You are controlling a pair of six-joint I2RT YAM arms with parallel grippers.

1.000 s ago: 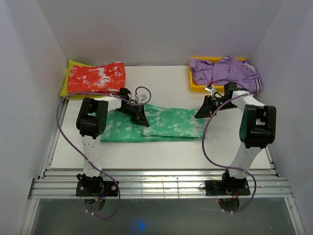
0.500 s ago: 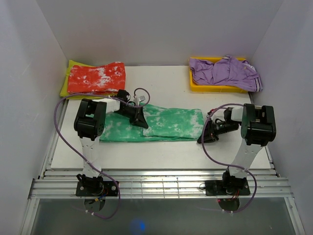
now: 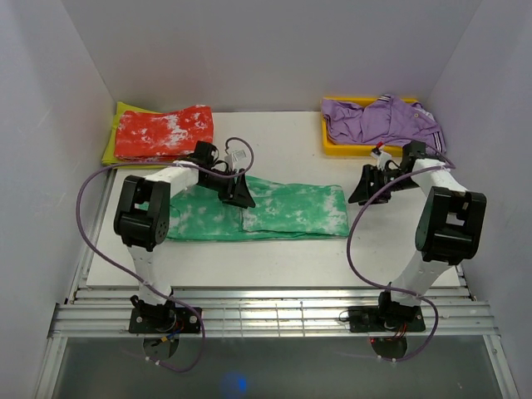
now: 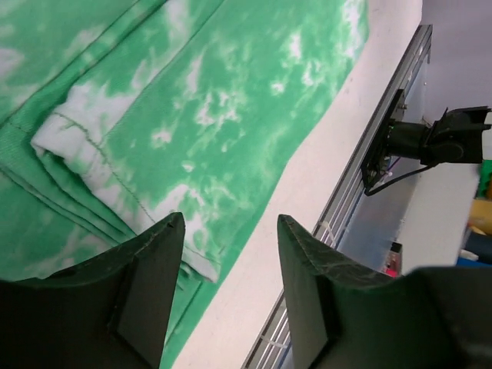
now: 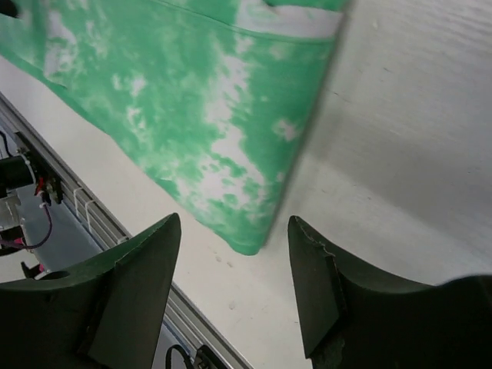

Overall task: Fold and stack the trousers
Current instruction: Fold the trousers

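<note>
The near strip of the bench (image 3: 274, 262) is lying bare, giving me room to swing. Just beyond it the trousers (image 3: 291, 212) are lying as a long folded band across the middle. My left fingers (image 4: 150, 284) are hanging open and empty over a cuff edge near the band's middle. My right fingers (image 5: 138, 284) are standing open, just off its right end. I am judging the next move to be pinching one end and carrying it across. The red-and-white garment (image 3: 164, 131) and the purple garment (image 3: 382, 120) are crowding the far corners.

White table (image 3: 283, 141): trousers (image 3: 283, 212) flat, yellow tray (image 3: 329, 147), folded garment stack (image 3: 162, 133)
</note>
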